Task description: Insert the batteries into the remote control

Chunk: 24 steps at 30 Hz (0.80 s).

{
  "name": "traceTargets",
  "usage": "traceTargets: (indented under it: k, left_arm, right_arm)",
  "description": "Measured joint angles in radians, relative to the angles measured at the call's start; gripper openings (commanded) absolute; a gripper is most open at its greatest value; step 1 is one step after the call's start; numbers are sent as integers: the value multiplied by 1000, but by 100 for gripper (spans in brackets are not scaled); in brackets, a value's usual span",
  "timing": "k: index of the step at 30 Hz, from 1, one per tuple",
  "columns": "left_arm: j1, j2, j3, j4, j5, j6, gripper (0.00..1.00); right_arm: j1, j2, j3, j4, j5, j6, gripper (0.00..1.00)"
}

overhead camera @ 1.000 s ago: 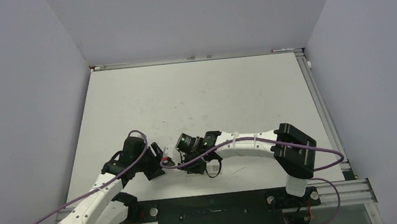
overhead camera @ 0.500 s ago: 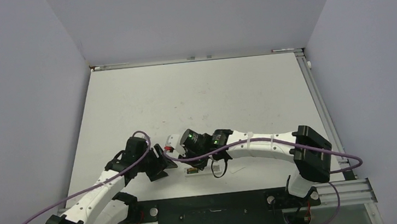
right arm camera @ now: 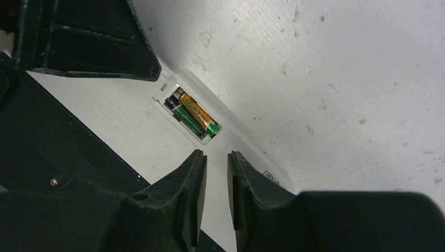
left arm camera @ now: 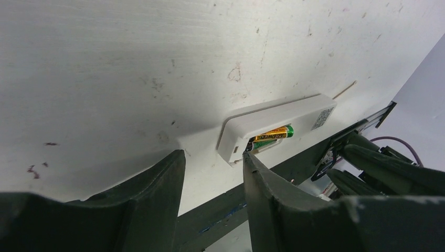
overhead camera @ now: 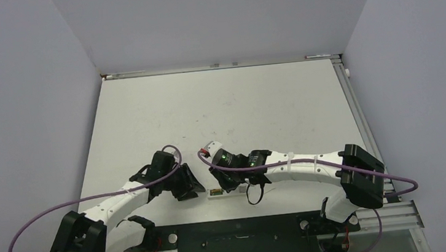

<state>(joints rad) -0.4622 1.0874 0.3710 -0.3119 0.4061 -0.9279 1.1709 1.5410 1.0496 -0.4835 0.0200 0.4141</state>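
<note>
The white remote control (overhead camera: 226,192) lies near the table's front edge, recess up. It also shows in the left wrist view (left arm camera: 286,116) and the right wrist view (right arm camera: 236,137). Two batteries lie side by side in the recess: the gold-orange one (right arm camera: 198,114) and the dark one (right arm camera: 177,112). In the left wrist view the batteries (left arm camera: 271,136) show at the remote's near end. My left gripper (left arm camera: 212,158) is open and empty, its right fingertip at the remote's left end. My right gripper (right arm camera: 216,155) hovers just above the remote, jaws narrowly apart and empty.
The black front rail (overhead camera: 237,232) runs close in front of the remote, and shows in the left wrist view (left arm camera: 220,220). A thin pale sliver (left arm camera: 345,90) lies on the table beyond the remote. Grey walls enclose the table on three sides.
My right gripper has drawn back off the remote, which now lies uncovered with batteries in it. My left gripper has moved right to the remote's left end.
</note>
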Motion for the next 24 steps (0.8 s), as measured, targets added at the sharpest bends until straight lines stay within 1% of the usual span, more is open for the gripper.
traceTargets:
  k: [3, 11, 15, 24]
  left_arm:
    - [-37, 32, 0, 32, 3, -2, 37]
    - [-108, 69, 0, 104, 2, -12, 31]
    - [-122, 92, 0, 131, -1, -13, 27]
    - [-126, 105, 0, 143, -5, -13, 24]
  right_arm:
    - [-5, 0, -49, 16, 0, 94, 24]
    - [-16, 0, -97, 70, -2, 269, 25]
    - [-21, 0, -102, 90, -5, 327, 25]
    - [-34, 15, -103, 119, -28, 400, 23]
